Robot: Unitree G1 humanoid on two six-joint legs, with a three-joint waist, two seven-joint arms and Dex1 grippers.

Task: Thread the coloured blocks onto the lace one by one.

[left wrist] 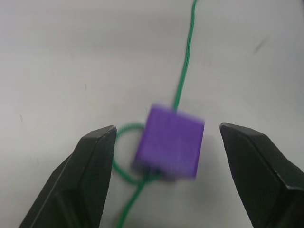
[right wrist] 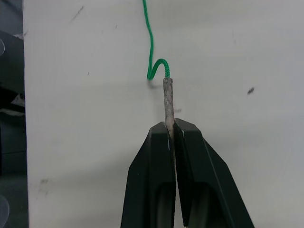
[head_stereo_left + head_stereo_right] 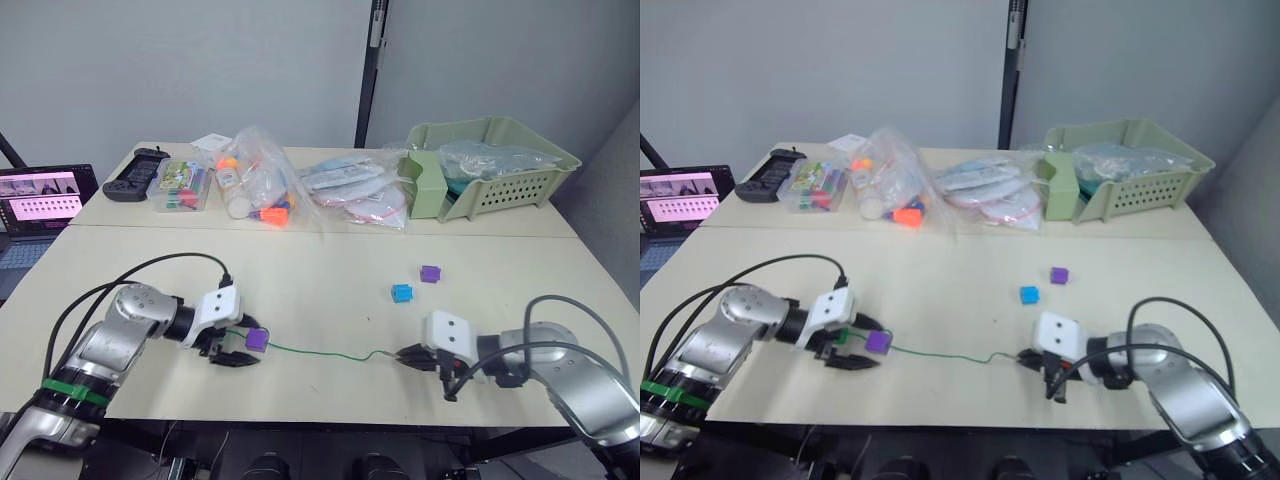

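Laptop [image 3: 40,200] sits far left, beyond the desk [image 3: 320,270]. Along the back edge lie a black controller [image 3: 135,172], a marker box [image 3: 183,187], toy bags [image 3: 262,185] and a green basket [image 3: 495,160]. Near the front, the left gripper [image 3: 236,350] has its jaws open around a purple cube [image 3: 257,339] threaded on the lace [image 3: 320,352]. Blue cube [image 3: 402,293] and a second purple cube [image 3: 430,273] lie loose, well apart from the lace. Right gripper [image 3: 405,354] has its jaws closed on the lace's pale tip [image 2: 167,102].
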